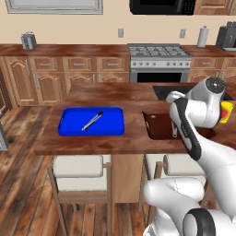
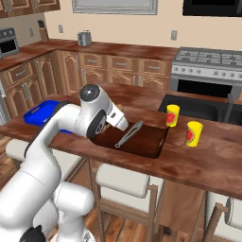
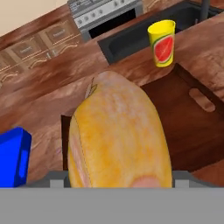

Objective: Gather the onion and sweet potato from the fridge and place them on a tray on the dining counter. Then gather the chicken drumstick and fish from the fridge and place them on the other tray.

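Hand view shows you the chicken drumstick (image 3: pixel 118 135) clamped between widely spread fingers, over the brown tray (image 3: pixel 192 118) on the dining counter (image 3: pixel 52 87); blue tray (image 1: pixel 91 122) lies well left

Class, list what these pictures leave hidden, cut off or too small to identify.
- Hand view: the chicken drumstick sits so close that the fingers' grip cannot be judged.
- Hand view: the left edge cuts off the blue tray.
- Right base view: the arm covers most of that tray.
- Left base view: the arm hides all of one yellow cup.
- Left base view: the tray's slim utensil is too small to identify.
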Motion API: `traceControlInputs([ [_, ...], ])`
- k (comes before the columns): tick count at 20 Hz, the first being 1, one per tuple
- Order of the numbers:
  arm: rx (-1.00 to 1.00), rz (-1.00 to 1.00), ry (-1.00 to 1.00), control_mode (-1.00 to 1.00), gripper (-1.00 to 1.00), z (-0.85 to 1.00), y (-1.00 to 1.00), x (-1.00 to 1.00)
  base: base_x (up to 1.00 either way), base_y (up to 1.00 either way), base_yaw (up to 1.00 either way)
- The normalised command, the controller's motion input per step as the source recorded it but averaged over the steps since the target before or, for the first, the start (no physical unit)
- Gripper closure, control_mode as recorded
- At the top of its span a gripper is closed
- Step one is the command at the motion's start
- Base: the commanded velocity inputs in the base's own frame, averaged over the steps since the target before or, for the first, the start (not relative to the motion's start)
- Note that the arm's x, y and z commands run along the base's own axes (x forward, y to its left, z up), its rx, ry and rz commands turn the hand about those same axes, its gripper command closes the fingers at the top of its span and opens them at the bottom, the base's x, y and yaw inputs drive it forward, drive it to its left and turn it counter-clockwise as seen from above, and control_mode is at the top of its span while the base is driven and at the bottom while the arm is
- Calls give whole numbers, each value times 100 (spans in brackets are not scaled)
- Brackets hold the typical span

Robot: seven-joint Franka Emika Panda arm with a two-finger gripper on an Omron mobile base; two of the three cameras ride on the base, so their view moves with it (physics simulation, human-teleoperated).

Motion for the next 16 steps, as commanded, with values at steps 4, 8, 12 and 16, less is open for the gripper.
traceControlInputs([
  [4, 0, -2, 10, -100, 100, -23, -54, 14, 0, 0, 0],
  [8, 0, 0, 5, -100, 100, -41, -58, 2, 0, 0, 0],
  [12, 0, 0, 0, -100, 100, -37, -49, 0, 0, 0, 0],
  [16, 0, 0, 0, -100, 100, -31, -26, 2, 0, 0, 0],
])
